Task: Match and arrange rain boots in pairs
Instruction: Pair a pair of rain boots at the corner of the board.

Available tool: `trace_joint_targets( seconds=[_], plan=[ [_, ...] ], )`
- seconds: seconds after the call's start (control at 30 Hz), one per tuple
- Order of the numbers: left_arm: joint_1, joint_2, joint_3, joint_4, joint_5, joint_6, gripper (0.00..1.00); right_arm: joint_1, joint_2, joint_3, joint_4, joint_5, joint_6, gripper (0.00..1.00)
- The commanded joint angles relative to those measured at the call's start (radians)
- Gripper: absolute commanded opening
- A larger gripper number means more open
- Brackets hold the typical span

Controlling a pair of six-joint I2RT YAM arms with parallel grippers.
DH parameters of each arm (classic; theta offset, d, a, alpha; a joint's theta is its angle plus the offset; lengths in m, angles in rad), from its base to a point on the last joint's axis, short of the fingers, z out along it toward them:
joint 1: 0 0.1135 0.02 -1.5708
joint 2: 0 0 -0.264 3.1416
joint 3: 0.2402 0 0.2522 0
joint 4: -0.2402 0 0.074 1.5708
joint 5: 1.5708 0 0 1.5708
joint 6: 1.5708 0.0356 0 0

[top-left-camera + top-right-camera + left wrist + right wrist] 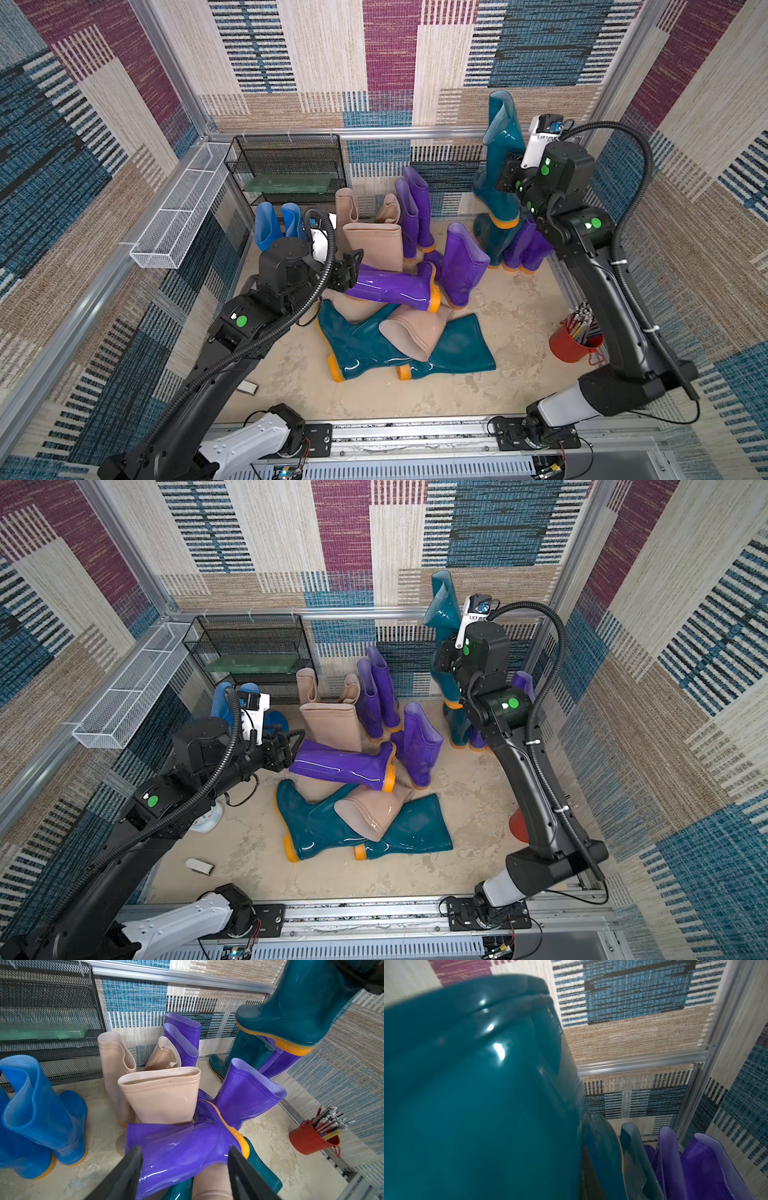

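Top views show some rain boots [415, 212] paired at the back, a pile [415, 332] unsorted; right gripper [505, 174] clamps a raised teal boot [500, 137], left gripper [351, 270] is open above a purple boot [390, 286].

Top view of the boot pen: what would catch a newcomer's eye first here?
Most striking is the teal boot hanging in the air at the back right, pinched by the right gripper above the standing boots. Next comes the jumble mid-floor, where a purple boot lies across fallen teal boots and a beige boot, with the left gripper open above its shaft.
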Motion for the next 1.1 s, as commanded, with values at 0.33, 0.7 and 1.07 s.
trace_joint_targets(
  seconds=[0.33,0.7,1.07],
  plan=[
    [0.064,0.116,0.004,0.107,0.131,0.009,0.67,-0.121,0.275,0.180,0.155,-0.208,-0.012,0.00],
    [0.088,0.140,-0.003,0.138,0.191,0.008,0.66,-0.098,0.282,0.249,0.177,-0.112,-0.032,0.00],
    [0.111,0.123,-0.052,0.149,0.211,-0.001,0.66,-0.100,0.429,0.230,0.154,-0.132,0.049,0.00]
  ],
)
